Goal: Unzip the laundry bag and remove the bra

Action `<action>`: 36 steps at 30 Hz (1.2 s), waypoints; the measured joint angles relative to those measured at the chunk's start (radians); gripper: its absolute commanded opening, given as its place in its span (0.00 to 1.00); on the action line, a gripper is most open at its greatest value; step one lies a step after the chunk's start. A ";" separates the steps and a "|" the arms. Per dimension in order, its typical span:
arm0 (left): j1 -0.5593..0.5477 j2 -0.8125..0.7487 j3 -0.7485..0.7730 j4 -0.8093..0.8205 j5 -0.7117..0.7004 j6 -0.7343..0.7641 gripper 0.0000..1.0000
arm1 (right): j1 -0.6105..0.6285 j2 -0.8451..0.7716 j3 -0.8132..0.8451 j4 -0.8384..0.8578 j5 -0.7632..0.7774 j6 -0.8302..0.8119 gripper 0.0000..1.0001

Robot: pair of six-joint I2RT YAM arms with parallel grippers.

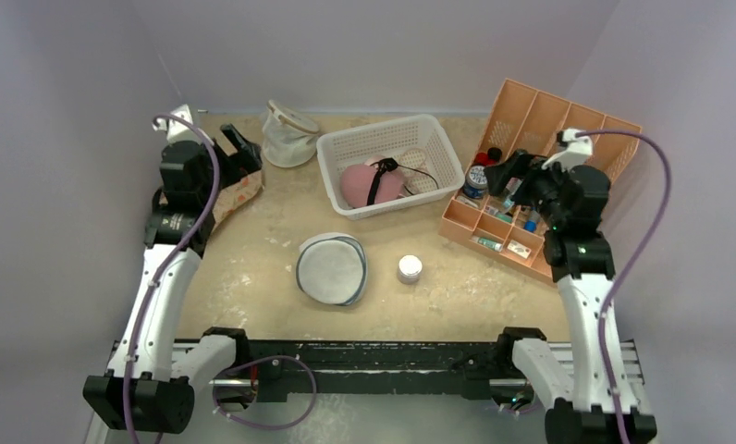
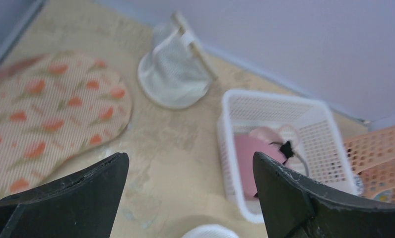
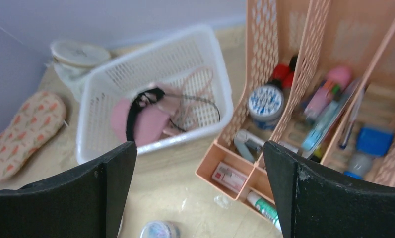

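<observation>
Two sets of fingers, both spread wide and empty, hang at opposite sides of the desk (image 1: 253, 277). The left fingers (image 1: 240, 146) sit over the far-left corner, above the pad (image 1: 233, 196) that lies along the left edge. Their wrist view shows nothing held between them. That posture reads as standing clear rather than reaching.

Just to their right, at the far edge, the pouch (image 1: 286, 134) stands upright and plays no part in the task. Next along the far edge is the basket (image 1: 346, 209), and the bra (image 1: 364, 183) lies inside it with pink cups up and a black strap across them. It is well apart from the bag, so it appears to have been dropped there as a place to put it down.

The bag (image 1: 332, 268) lies flat near the middle of the desk, towards the near edge, touched by nothing. Its lid looks slightly askew on the rim, which suggests the zipper is undone, though the mesh is too small in view to be sure. The jar (image 1: 410, 268) stands just beside it on the right.

The right fingers (image 1: 505, 174) hover over the organiser (image 1: 568, 118) at the far-right corner, parted with nothing between them. With the bra out of the bag, the task looks finished.
</observation>
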 measured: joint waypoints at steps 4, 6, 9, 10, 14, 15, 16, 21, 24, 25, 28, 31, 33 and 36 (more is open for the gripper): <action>-0.005 -0.011 0.190 -0.024 0.022 0.095 0.92 | -0.004 -0.127 0.136 -0.066 0.063 -0.050 1.00; -0.015 -0.030 0.264 -0.038 0.011 0.134 0.92 | -0.004 -0.198 0.198 -0.078 0.100 -0.081 1.00; -0.079 -0.086 0.340 -0.043 -0.020 0.203 0.93 | -0.003 -0.302 0.250 -0.081 0.162 -0.134 1.00; -0.109 -0.107 0.352 -0.043 -0.029 0.223 0.93 | 0.002 -0.334 0.268 -0.084 0.188 -0.156 1.00; -0.195 -0.173 0.370 -0.048 -0.058 0.293 0.93 | 0.047 -0.403 0.330 -0.079 0.272 -0.237 1.00; -0.200 -0.184 0.373 -0.049 -0.070 0.305 0.93 | 0.056 -0.410 0.330 -0.079 0.283 -0.251 1.00; -0.201 -0.192 0.374 -0.049 -0.082 0.312 0.93 | 0.066 -0.416 0.328 -0.082 0.297 -0.265 1.00; -0.201 -0.197 0.374 -0.087 -0.107 0.327 0.93 | 0.076 -0.415 0.311 -0.110 0.347 -0.292 1.00; -0.201 -0.196 0.374 -0.108 -0.110 0.327 0.93 | 0.076 -0.408 0.311 -0.112 0.357 -0.292 1.00; -0.201 -0.196 0.374 -0.109 -0.111 0.327 0.93 | 0.076 -0.404 0.311 -0.113 0.357 -0.291 1.00; -0.201 -0.196 0.374 -0.112 -0.111 0.326 0.93 | 0.078 -0.391 0.311 -0.113 0.356 -0.290 1.00; -0.201 -0.196 0.374 -0.117 -0.116 0.327 0.93 | 0.085 -0.379 0.311 -0.113 0.357 -0.290 1.00; -0.201 -0.196 0.374 -0.119 -0.122 0.327 0.93 | 0.090 -0.375 0.311 -0.113 0.357 -0.290 1.00; -0.201 -0.196 0.374 -0.123 -0.130 0.327 0.93 | 0.093 -0.374 0.312 -0.114 0.358 -0.289 1.00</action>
